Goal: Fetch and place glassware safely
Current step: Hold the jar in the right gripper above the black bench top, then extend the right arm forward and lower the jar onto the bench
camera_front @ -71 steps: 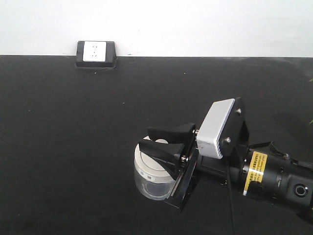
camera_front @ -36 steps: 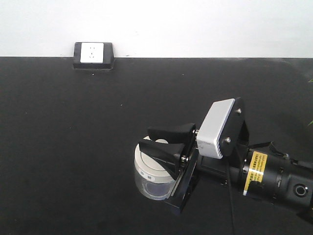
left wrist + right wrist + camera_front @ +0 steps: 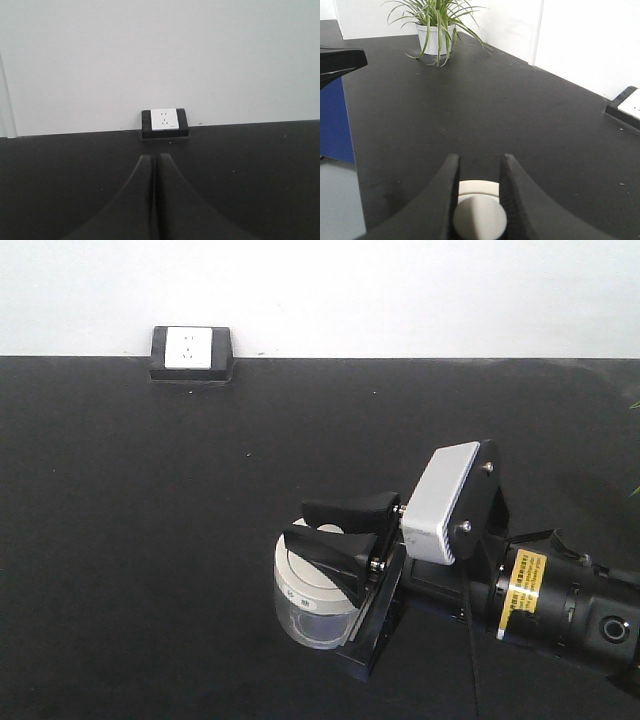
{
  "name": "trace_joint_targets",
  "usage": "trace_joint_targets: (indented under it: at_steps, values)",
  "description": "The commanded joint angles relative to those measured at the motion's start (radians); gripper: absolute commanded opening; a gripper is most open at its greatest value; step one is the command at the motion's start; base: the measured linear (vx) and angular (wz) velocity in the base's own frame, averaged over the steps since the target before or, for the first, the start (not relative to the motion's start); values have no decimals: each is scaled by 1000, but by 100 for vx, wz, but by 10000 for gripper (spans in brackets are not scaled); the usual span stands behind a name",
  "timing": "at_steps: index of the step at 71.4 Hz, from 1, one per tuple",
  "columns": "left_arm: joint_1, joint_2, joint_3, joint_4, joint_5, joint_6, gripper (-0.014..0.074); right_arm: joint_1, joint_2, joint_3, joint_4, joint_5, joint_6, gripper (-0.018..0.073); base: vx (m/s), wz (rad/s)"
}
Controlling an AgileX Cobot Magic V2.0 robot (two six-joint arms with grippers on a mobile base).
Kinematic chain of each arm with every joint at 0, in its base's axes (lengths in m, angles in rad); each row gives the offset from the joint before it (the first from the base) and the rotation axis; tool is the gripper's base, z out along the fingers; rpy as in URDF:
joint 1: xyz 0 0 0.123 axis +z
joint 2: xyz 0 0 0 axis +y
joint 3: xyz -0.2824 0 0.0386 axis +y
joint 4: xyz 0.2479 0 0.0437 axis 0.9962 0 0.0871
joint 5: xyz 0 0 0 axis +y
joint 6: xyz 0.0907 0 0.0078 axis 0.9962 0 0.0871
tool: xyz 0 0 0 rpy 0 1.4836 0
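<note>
The glassware (image 3: 305,605) is a squat clear jar with a cream-white lid, at the lower middle of the black table (image 3: 150,490). My right gripper (image 3: 297,521) reaches in from the right, shut on the lid's central knob (image 3: 480,220). In the right wrist view both fingers (image 3: 447,190) press the knob's sides, above the lid rim (image 3: 479,187). Whether the jar rests on the table or hangs just above it cannot be told. My left gripper (image 3: 155,157) is shut on nothing, low over the table and facing the wall.
A white wall socket in a black frame (image 3: 190,350) sits at the table's back edge. In the right wrist view a potted plant (image 3: 437,25) stands at the far end, and the table's edge (image 3: 351,150) drops to the floor on the left beside a blue panel (image 3: 330,120).
The wall socket has shifted slightly left in the front view. The right gripper and jar keep the same place in the frame, with the grip unchanged.
</note>
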Motion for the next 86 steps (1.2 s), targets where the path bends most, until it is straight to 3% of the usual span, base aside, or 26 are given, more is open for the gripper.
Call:
trace_joint_targets:
  at_steps: [1, 32, 46, 54, 66, 86]
  values:
    - [-5, 9, -27, -7, -72, -7, -7, -2, -26, -31, 37, -75, -8, -1, 0, 0]
    - [-5, 9, -27, -7, -72, -7, -7, -2, -26, -31, 38, -87, -3, -1, 0, 0]
    - [-5, 9, -27, -7, -72, -7, -7, -2, -26, -32, 100, -53, -16, -1, 0, 0]
    - [-5, 9, -27, -7, -72, -7, -7, -7, -26, -34, 130, -41, -74, -1, 0, 0]
    - [-5, 9, -27, -7, -72, -7, -7, -74, 10, -34, 167, -88, -107, -1, 0, 0]
    - [-5, 9, -27, -7, -72, -7, -7, -241, 174, -41, 146, -365, -132, -1, 0, 0]
